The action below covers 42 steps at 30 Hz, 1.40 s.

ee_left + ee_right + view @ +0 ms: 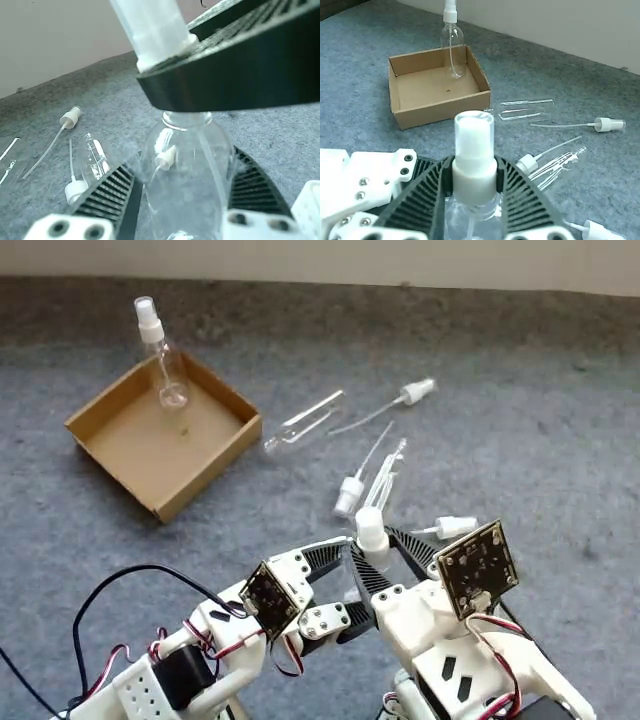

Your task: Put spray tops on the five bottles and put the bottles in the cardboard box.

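Right wrist view: spray top [474,135], clenched in right gripper [474,166]. Below it, clear bottle [186,155], apparently grasped by left gripper [184,196].

The box [140,440] is seen from high above and from the right wrist — the left is aimed beside it.

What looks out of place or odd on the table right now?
Nothing is spilled or broken. One bare bottle lies by the cardboard box, another farther off, among loose spray tops; a capped bottle stands upright inside.
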Each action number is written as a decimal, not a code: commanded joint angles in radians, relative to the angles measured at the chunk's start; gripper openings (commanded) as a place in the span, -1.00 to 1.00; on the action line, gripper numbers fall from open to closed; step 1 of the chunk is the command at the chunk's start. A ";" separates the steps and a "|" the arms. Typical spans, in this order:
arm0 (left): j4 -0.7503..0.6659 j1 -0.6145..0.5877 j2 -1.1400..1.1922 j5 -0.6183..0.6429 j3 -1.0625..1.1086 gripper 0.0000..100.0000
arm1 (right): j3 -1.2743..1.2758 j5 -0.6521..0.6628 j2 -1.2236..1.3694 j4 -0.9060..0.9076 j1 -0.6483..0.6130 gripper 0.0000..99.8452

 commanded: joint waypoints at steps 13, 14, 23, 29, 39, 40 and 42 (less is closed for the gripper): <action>0.002 -0.081 -0.002 0.009 0.022 -0.82 | -0.013 0.011 -0.005 0.056 -0.005 -0.73; 0.002 -0.081 -0.002 0.009 0.022 -0.82 | -0.015 0.011 -0.005 0.047 -0.005 -0.73; -0.003 -0.081 -0.002 0.003 0.022 -0.82 | -0.076 0.012 -0.005 -0.041 0.249 -0.77; -0.003 -0.082 -0.002 0.003 0.022 -0.82 | -0.071 0.012 -0.007 -0.051 0.308 -0.92; -0.008 -0.255 -0.005 0.003 0.022 -0.82 | 0.108 0.012 -0.007 -0.105 0.308 -0.99; -0.008 -0.266 -0.005 0.003 0.022 -0.82 | 0.137 0.012 -0.007 -0.128 0.308 -0.99; -0.025 -0.275 -0.005 0.003 0.022 -0.82 | 0.188 0.012 -0.007 -0.180 0.308 -0.99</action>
